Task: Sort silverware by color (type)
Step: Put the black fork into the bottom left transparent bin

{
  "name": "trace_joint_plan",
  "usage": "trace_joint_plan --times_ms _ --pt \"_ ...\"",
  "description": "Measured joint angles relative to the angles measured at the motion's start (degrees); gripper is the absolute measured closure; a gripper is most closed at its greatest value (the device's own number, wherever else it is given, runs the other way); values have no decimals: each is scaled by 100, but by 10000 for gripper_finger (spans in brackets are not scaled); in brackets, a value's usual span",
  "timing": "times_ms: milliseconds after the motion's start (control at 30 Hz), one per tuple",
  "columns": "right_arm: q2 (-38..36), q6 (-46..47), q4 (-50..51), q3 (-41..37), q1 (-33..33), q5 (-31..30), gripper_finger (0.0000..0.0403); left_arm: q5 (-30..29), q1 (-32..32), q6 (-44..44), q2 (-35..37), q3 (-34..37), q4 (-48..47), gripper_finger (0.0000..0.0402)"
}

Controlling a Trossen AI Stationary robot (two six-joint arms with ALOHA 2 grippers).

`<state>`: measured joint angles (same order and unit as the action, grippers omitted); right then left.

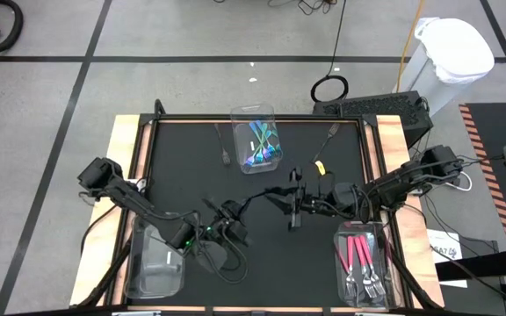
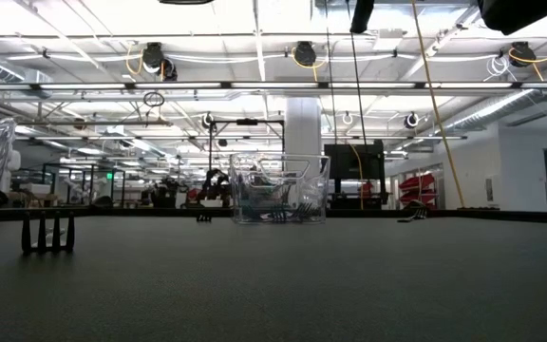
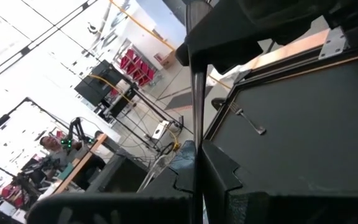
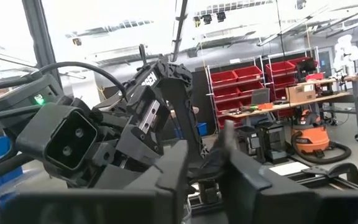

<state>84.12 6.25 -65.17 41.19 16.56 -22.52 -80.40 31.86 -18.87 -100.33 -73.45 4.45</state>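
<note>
A thin dark utensil [image 3: 196, 124] hangs in the air between my two arms over the middle of the black mat [image 1: 191, 175]. My left gripper [image 3: 197, 186] [image 1: 240, 224] is shut on it. My right gripper [image 4: 207, 180] [image 1: 281, 200] faces the left one. Its fingers stand a little apart on either side of the utensil's other end, and I cannot tell whether they touch it. A clear bin [image 1: 257, 140] at the far middle holds teal-handled silverware. Pink-handled forks lie in a clear bin [image 1: 363, 263] at the near right. My left gripper pinches the dark utensil's thin handle [image 3: 196, 163] between its two fingers. The fingers come in level and lie across the handle. The utensil is clear of the mat and runs from the fingers to the right gripper's fingers. Which end is held does not show.
A third clear bin [image 1: 156, 263] stands at the near left. Loose utensils lie on the far part of the mat, one left of the teal bin [image 1: 222, 145] and one to its right [image 1: 330, 133]. On my right arm is a small yellow piece [image 1: 319, 165]. A dark fork head [image 2: 47, 233] shows low at the left.
</note>
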Motion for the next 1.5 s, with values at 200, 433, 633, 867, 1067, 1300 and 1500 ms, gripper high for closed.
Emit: trace_joint_plan --times_ms 200,433,633,867,1067,1300,1500 --pt "-2 -139 11 0 2 0 393 4 -51 2 0 0 -71 395" --pt "-84 -281 204 0 4 4 397 88 -72 151 0 0 -40 340" --pt "-450 -487 945 0 39 -136 398 692 24 864 233 0 -22 221" --pt "-757 -539 1825 26 131 -116 399 2649 131 1719 659 0 -143 149" --pt "-585 -208 2318 227 156 237 399 3638 89 1886 821 0 -565 147" --pt "-181 -257 3473 1061 268 308 397 3652 -153 2546 828 0 -1434 147" --pt "143 -288 3729 1397 270 289 394 4103 -408 2943 828 0 -2004 148"
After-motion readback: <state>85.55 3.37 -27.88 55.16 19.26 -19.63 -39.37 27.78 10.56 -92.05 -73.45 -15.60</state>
